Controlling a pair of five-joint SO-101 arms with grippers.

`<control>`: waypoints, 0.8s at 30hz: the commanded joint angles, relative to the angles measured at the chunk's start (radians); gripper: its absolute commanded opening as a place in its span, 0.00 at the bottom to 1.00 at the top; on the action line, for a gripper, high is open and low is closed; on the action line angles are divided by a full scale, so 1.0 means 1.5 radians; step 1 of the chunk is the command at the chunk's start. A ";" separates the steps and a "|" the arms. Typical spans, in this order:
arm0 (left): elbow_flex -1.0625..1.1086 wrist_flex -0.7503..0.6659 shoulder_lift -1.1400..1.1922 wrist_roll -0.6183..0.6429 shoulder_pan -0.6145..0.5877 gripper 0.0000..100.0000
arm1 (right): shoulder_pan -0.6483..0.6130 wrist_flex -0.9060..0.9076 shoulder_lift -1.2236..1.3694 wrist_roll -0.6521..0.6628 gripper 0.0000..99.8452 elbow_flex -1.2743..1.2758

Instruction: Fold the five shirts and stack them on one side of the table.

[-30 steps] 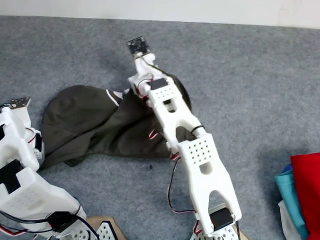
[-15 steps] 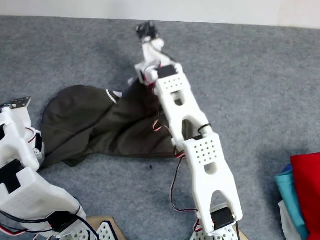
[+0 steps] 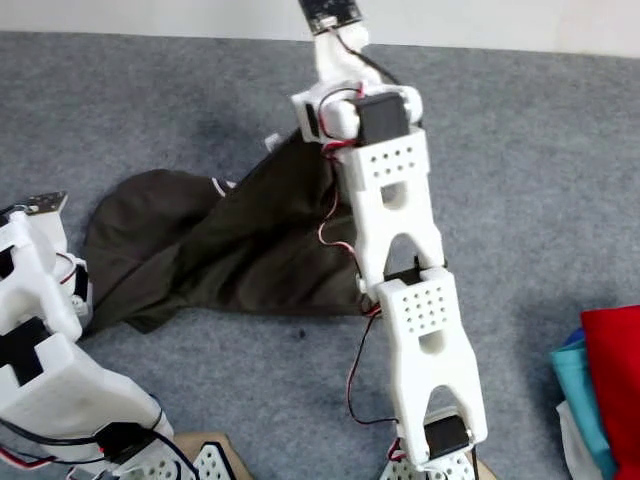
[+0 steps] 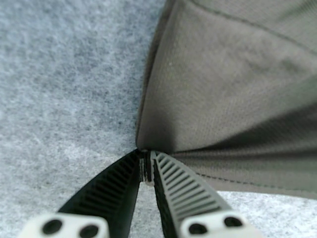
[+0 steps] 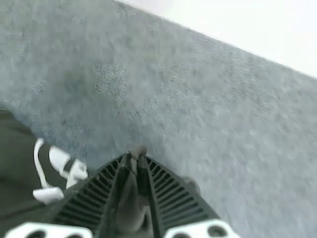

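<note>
A dark olive shirt (image 3: 230,250) lies crumpled on the grey table, left of centre. My right arm (image 3: 385,170) stretches over it toward the far edge. The right gripper (image 5: 133,161) is shut on a pinch of the dark fabric, lifted above the table. A white label (image 5: 57,171) shows on the shirt (image 5: 12,168) beside it. My left arm (image 3: 40,330) stands at the shirt's near left edge. The left gripper (image 4: 146,167) is shut on a corner of the shirt (image 4: 233,94), low over the table.
A stack of shirts, red (image 3: 615,370) over teal (image 3: 578,385) and white, sits at the right edge of the table (image 3: 540,190). The pale far edge (image 3: 200,18) of the table runs just behind the right wrist.
The right arm has swung toward the far edge with the fabric in its gripper, drawing the shirt's upper edge up and back. The left arm has kept still.
</note>
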 commanded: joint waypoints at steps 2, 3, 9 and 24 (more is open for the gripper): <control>0.001 -0.008 -0.015 0.004 0.025 0.01 | 0.041 0.065 -0.086 0.004 0.01 -0.082; -0.001 -0.007 -0.015 0.004 0.025 0.01 | 0.055 0.065 -0.097 0.003 0.01 -0.068; -0.003 -0.007 -0.015 0.004 0.025 0.01 | 0.084 0.065 -0.174 0.003 0.01 0.041; -0.004 -0.004 -0.015 0.004 0.025 0.01 | 0.082 0.028 -0.517 0.003 0.01 0.784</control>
